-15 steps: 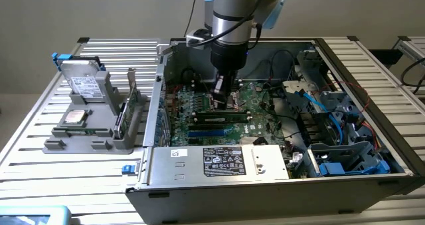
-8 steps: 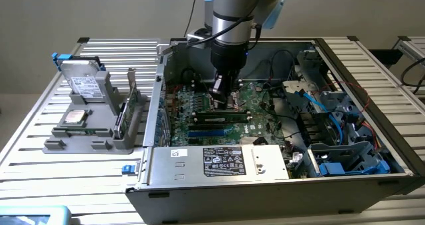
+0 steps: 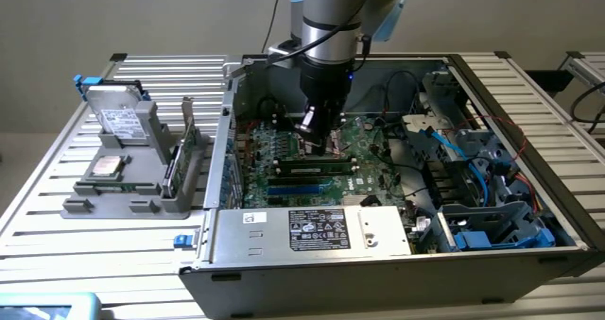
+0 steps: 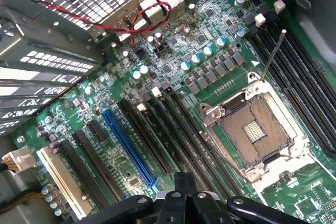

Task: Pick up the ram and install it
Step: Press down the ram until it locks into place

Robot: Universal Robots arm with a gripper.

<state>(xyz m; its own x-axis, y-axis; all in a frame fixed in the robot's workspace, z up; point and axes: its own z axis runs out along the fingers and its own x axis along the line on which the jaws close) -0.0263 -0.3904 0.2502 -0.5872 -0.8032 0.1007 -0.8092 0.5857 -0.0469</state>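
The ram [image 3: 315, 169], a narrow green stick with black chips, lies along a motherboard slot inside the open computer case [image 3: 378, 263] and looks seated there. My gripper [image 3: 326, 149] hangs just above the motherboard [image 3: 364, 139], a little behind the ram and not touching it. In the wrist view the gripper [image 4: 185, 180] has its two dark fingertips pressed together with nothing between them, above the long black slots [image 4: 173, 129] beside the CPU socket [image 4: 254, 129]. The gripper is shut and holds nothing.
A grey fixture [image 3: 123, 203] on the slatted table at the exterior view's left holds a hard drive [image 3: 121, 115], a CPU chip [image 3: 104, 166] and a taller green card with a metal bracket [image 3: 183, 150]. A power supply [image 3: 317, 229], blue cables [image 3: 472, 168] and a drive cage [image 3: 496, 224] crowd the case.
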